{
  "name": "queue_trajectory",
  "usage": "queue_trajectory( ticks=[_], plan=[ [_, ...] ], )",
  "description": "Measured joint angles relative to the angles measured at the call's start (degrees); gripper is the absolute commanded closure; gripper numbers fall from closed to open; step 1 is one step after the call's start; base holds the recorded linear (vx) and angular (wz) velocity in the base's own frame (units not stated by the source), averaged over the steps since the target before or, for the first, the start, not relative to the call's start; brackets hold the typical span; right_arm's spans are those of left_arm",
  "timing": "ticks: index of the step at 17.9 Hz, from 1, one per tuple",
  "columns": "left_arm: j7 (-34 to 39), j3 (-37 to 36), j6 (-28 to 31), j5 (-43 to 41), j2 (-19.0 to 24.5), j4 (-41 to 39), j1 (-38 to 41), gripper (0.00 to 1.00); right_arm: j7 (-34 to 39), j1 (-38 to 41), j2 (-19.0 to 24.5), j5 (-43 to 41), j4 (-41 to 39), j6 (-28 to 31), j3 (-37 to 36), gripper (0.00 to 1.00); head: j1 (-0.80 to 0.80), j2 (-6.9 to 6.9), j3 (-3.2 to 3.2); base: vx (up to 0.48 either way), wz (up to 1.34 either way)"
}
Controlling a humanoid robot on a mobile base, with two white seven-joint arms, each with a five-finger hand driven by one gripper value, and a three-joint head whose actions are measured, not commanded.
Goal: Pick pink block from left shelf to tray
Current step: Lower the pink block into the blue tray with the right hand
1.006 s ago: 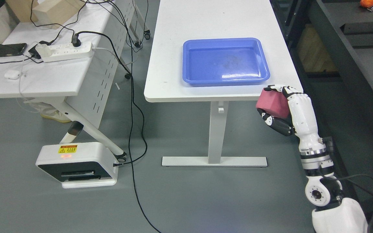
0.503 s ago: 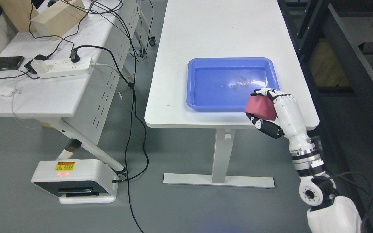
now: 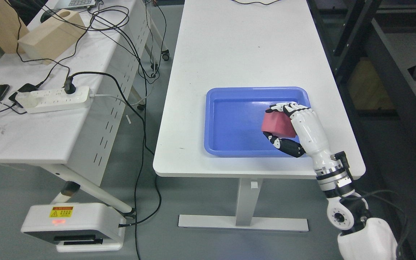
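My right hand point(image 3: 279, 124) comes in from the lower right, white with black finger joints, and is shut on the pink block point(image 3: 277, 124). Fingers wrap the block's top and the thumb presses from below. Hand and block hang over the right half of the blue tray point(image 3: 229, 126), which sits on the white table point(image 3: 237, 50) near its front edge. The tray holds nothing on its floor. I cannot tell whether the block touches the tray. My left arm does not show.
A second white table point(image 3: 34, 133) at the left carries a power strip point(image 3: 52, 99), cables, a phone and wooden boxes point(image 3: 51, 34). A white floor unit point(image 3: 72, 225) stands at the lower left. Dark shelving point(image 3: 403, 72) runs along the right.
The whole picture has shifted as the camera came closer. My right hand with the pink block has gone from off the table's front right corner to above the tray.
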Motion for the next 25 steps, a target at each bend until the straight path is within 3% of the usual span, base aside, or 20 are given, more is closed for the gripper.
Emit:
queue_trajectory(
  ticks=[11, 25],
  plan=[
    [0.0, 0.0, 0.0, 0.0, 0.0, 0.0, 0.0, 0.0, 5.9, 0.7, 1.2, 4.3, -0.5, -2.2, 3.2, 0.96, 0.0, 0.0, 0.0, 0.134, -0.03],
    [0.0, 0.0, 0.0, 0.0, 0.0, 0.0, 0.0, 0.0, 8.1, 0.7, 3.9, 6.2, -0.5, 2.0, 4.8, 0.86, 0.0, 0.0, 0.0, 0.028, 0.0]
  ],
)
